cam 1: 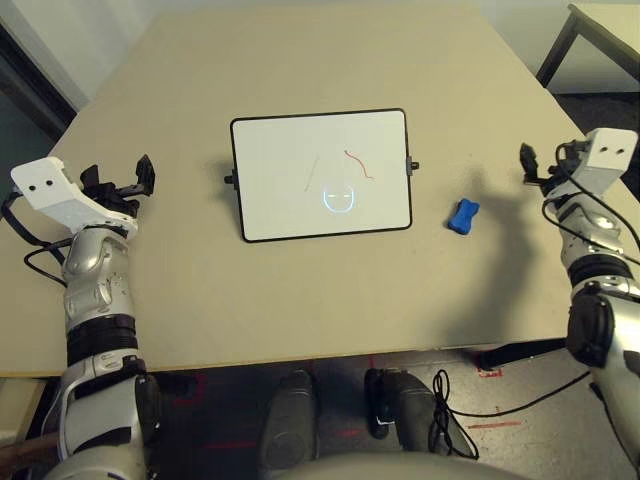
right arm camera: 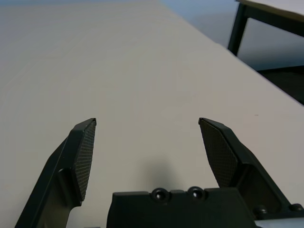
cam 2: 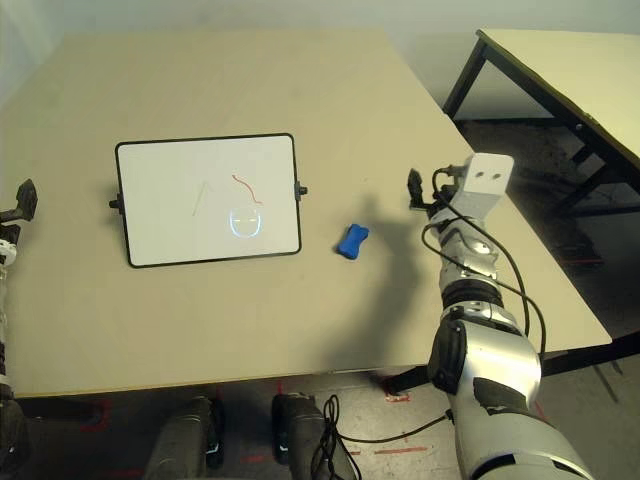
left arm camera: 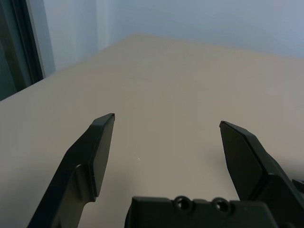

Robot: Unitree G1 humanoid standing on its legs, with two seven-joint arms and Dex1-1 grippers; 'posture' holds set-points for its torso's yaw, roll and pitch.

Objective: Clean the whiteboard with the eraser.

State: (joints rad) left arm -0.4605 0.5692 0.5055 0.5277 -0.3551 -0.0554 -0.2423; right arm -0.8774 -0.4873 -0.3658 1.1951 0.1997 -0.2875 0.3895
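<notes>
pale tabletop (cam 1: 300, 320) seen in the left eye view, spread from the top of the frame to below centre. whiteboard (cam 1: 280, 190) noted at upper centre, long axis running across the frame, right end slightly raised; red mark (cam 1: 357, 163) and fainter line (cam 1: 312, 174) on its face, presumably what is to be wiped. board probably set there so that both arms can reach it. eraser (cam 1: 463, 216) found right of centre, flat on the table, near the board's right side but not touching; probably placed there for pick-up by the right gripper (cam 1: 540, 170). its long axis is tilted: upper end toward the upper right, lower end toward the lower left.

right eye view: same slant read on the eraser; waist narrowed midway between the two ends. right arm (cam 2: 485, 350) held out at the right of the frame, likely to keep the work area free.

left wrist view: fingers of the left gripper (left arm camera: 167, 118) set wide apart, nothing gripped.

right wrist view: fingers of the right gripper likewise wide apart, nothing between; judged ready for a grasp across the eraser's waist.
</notes>
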